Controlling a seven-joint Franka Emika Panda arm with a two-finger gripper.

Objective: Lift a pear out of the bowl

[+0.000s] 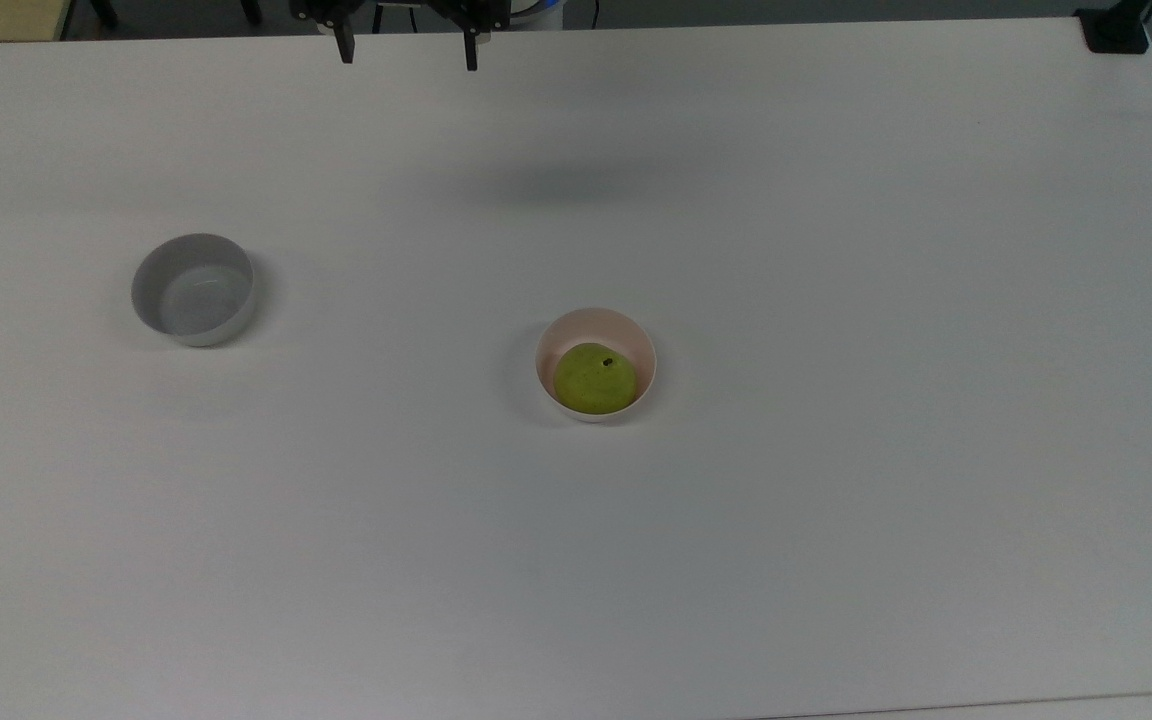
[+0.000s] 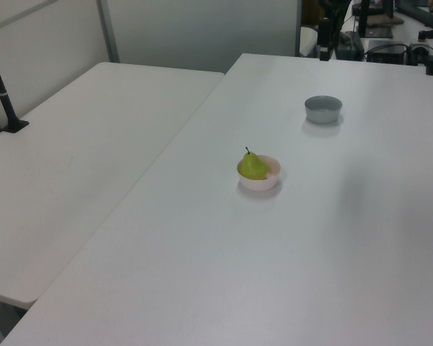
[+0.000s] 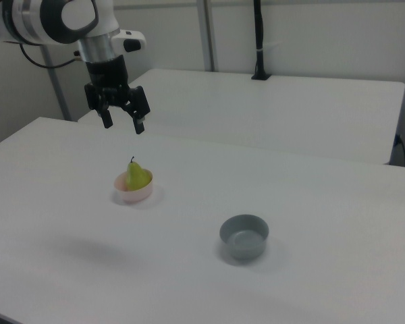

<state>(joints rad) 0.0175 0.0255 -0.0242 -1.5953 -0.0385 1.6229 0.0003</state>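
A yellow-green pear point(image 1: 593, 378) point(image 2: 253, 166) point(image 3: 139, 177) stands upright in the pale pink bowl point(image 1: 623, 333) point(image 2: 270, 180) point(image 3: 125, 194) near the middle of the white table. My gripper point(image 1: 404, 53) point(image 3: 123, 125) hangs high above the table, open, with nothing between its dark fingers. In the top view it sits at the upper edge, left of the bowl. In the right view it hangs above the pear and slightly to the right view's left.
A grey-white bowl point(image 1: 194, 289) point(image 2: 323, 109) point(image 3: 244, 236) stands empty apart from the pink one. A second white table point(image 2: 79, 137) adjoins mine. A black post clamp point(image 1: 1116, 28) grips the table corner at the top view's upper right.
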